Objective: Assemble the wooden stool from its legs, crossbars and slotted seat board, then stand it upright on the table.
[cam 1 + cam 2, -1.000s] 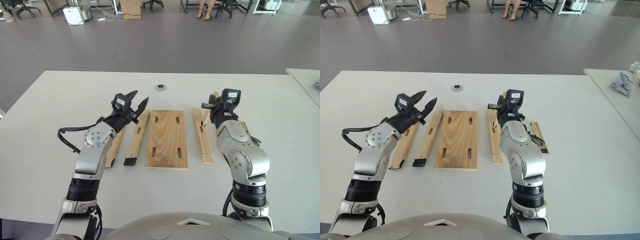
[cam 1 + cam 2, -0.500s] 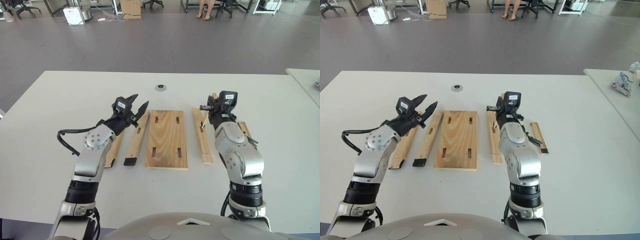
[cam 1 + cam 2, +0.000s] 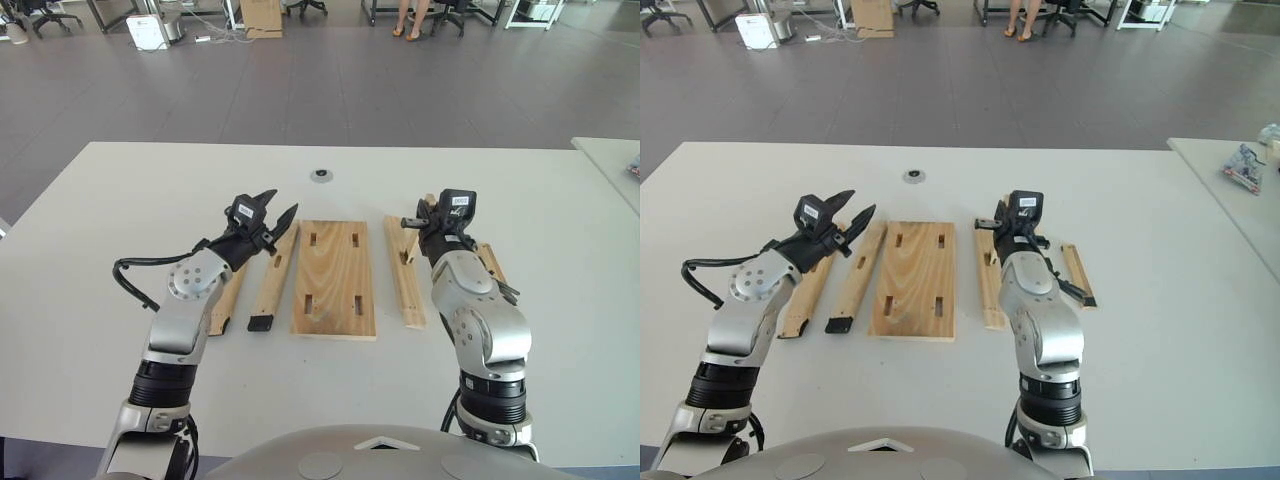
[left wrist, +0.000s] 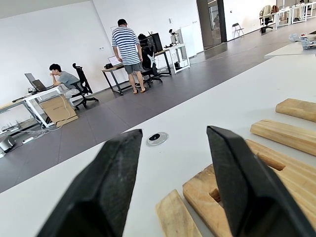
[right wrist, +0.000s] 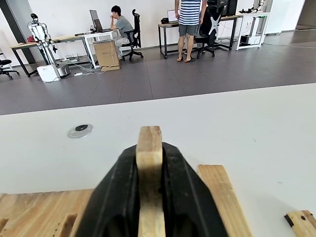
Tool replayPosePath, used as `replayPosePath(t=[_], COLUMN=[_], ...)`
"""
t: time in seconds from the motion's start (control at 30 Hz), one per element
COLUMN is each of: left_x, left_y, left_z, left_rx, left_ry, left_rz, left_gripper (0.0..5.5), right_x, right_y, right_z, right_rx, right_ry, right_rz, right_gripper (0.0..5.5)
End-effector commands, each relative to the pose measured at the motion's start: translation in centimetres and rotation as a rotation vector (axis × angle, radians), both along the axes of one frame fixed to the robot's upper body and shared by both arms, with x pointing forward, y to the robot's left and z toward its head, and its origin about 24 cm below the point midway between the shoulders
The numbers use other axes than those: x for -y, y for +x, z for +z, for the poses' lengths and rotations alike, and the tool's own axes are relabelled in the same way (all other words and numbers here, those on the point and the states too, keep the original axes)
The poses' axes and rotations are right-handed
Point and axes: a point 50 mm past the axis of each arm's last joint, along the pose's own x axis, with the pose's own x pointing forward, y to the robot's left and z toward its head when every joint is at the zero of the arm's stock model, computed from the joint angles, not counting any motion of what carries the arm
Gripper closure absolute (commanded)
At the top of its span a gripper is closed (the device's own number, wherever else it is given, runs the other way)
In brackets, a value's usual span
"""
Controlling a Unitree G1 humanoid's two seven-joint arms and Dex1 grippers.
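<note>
Counter (image 3: pixel 100 300) surface is white and flat, and it carries all the wooden parts in one row. The seat board (image 3: pixel 334 277) lies flat at the middle, with its four slots facing up. To its left lie the inner left leg (image 3: pixel 272 280), which has a black foot at its near end, and the outer left leg (image 3: pixel 228 295). To its right lie the right leg (image 3: pixel 404 275) and, farther right, a short bar (image 3: pixel 1076 270) with a black tip.

The left pincer (image 3: pixel 282 201) hangs over the far ends of the two left legs. Its fingers are spread wide and hold nothing. The right pincer (image 5: pixel 149 158) is clamped on a crossbar (image 5: pixel 149 133) that stands on edge between the fingers, at the far end of the right leg. Whether the crossbar touches the counter cannot be told.

Each pincer bears a small white tag (image 3: pixel 460 200); the print on it is too small to read.

A round cable grommet (image 3: pixel 322 175) sits in the counter beyond the seat board. A second counter (image 3: pixel 1220 165) to the right carries a packet (image 3: pixel 1245 163).

Beyond the counters lies a grey floor (image 3: pixel 330 80). At the far wall stand desks (image 5: pixel 74 39), office chairs (image 5: pixel 131 37) and a cardboard box (image 5: pixel 104 52).
</note>
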Motion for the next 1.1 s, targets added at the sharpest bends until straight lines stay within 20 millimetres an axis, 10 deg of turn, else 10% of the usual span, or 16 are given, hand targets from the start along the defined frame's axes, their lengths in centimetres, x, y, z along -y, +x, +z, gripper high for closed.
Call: replayPosePath(t=[0.03, 1.1], left_x=[0.0, 0.2], left_y=[0.0, -0.1], left_z=[0.2, 0.4], left_rx=[-0.001, 0.007], left_ry=[0.011, 0.032], left_rz=[-0.012, -0.026], left_gripper=[3.1, 3.1], right_x=[-0.4, 1.6], right_y=[0.3, -0.9], right_z=[-0.1, -7.0], right_rx=[0.0, 0.101], right_ry=[0.009, 0.06], right_rz=[0.003, 0.111], right_gripper=[5.08, 5.08])
